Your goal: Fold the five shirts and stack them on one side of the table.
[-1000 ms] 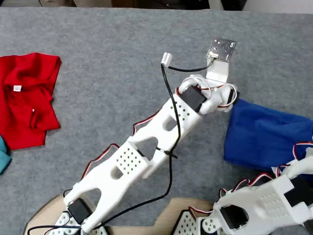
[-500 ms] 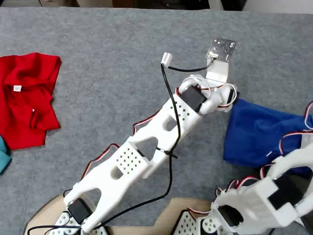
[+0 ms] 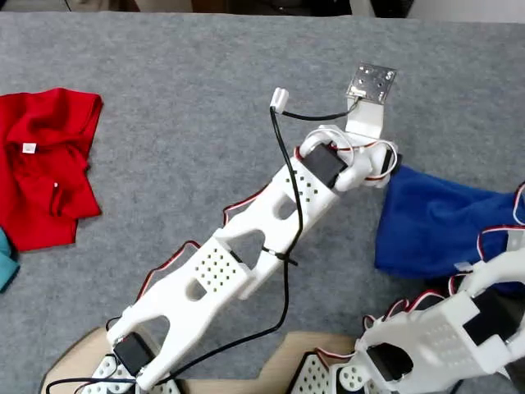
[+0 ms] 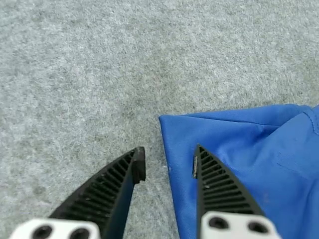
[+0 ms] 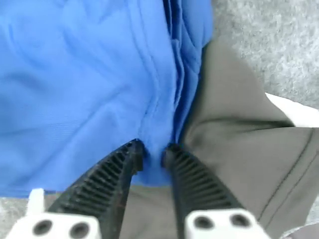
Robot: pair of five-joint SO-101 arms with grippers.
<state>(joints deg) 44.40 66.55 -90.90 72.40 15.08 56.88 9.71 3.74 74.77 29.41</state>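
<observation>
Now: your left gripper (image 4: 168, 162) stands wide over a corner of the blue shirt (image 4: 249, 149) at the tabletop's (image 3: 205, 66) right edge; right gripper (image 5: 152, 152) is opening at its fold.

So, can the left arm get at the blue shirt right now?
Probably yes: the left gripper is open astride the edge of the blue shirt by its corner, one finger over cloth, one over the table, with nothing between.

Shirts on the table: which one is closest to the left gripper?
The blue shirt: its edge sits right in the open left gripper's gap. The red shirt lies far across the table.
</observation>
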